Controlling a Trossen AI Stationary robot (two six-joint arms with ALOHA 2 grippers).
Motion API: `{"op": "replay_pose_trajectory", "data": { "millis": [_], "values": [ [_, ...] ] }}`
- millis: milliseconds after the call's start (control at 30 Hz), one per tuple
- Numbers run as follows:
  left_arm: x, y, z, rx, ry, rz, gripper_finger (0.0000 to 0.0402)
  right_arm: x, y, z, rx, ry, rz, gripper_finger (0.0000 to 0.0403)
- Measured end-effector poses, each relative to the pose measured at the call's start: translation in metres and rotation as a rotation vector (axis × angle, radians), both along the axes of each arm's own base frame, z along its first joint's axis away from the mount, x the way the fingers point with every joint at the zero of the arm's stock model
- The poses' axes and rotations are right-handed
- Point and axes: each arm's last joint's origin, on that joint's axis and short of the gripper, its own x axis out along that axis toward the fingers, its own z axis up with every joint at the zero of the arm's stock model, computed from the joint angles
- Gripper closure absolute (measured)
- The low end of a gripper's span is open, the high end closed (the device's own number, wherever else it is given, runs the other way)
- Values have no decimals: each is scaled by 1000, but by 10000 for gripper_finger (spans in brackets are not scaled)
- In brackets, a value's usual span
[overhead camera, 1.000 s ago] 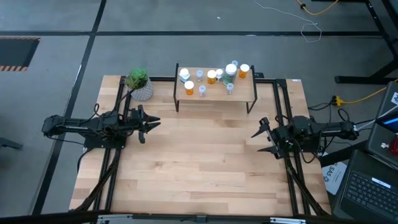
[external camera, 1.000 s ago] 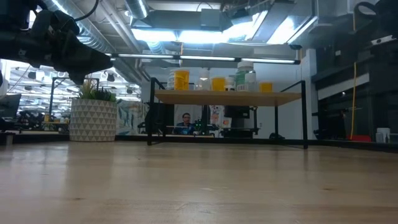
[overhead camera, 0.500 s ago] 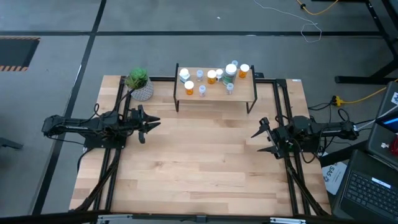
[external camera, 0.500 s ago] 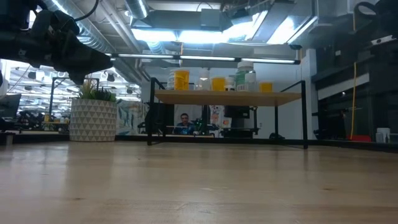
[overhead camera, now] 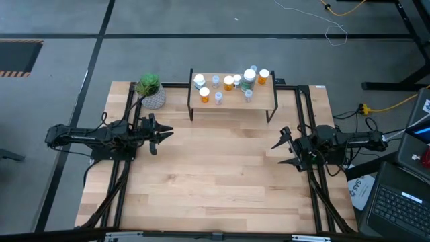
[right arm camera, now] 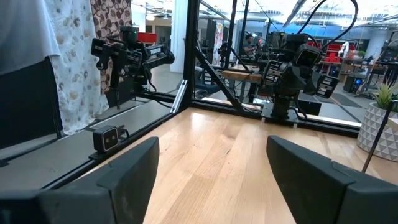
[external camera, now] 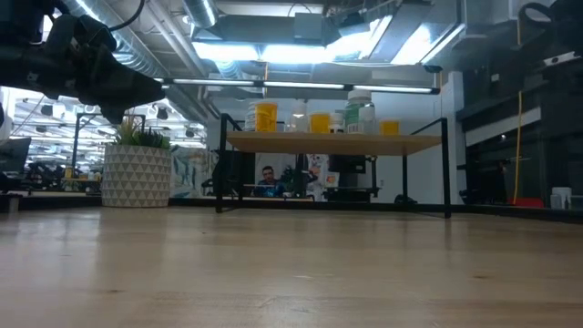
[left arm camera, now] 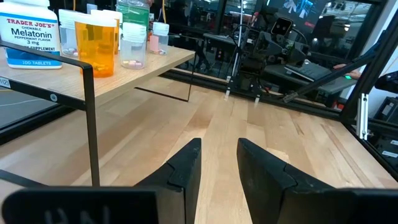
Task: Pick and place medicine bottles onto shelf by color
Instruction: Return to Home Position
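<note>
We look straight down from high above the shelf (overhead camera: 232,102) and the table (overhead camera: 215,188), while our low camera sits at tabletop height well in front of the shelf, facing it level. Our wrist cameras ride near the shelf's two ends: the left faces across to the right arm (overhead camera: 349,140), the right faces back to the left arm (overhead camera: 80,136), and both share the table before the shelf.

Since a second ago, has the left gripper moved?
No. In the high view, the left gripper lies exactly as far from the plant pot as before.
</note>
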Motion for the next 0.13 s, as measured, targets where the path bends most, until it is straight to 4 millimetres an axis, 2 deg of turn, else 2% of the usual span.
{"op": "replay_pose_trajectory", "data": {
  "millis": [133],
  "values": [
    [0,0,0,0,0,0,303,0,0,0,2,1,0,104]
  ]
}}
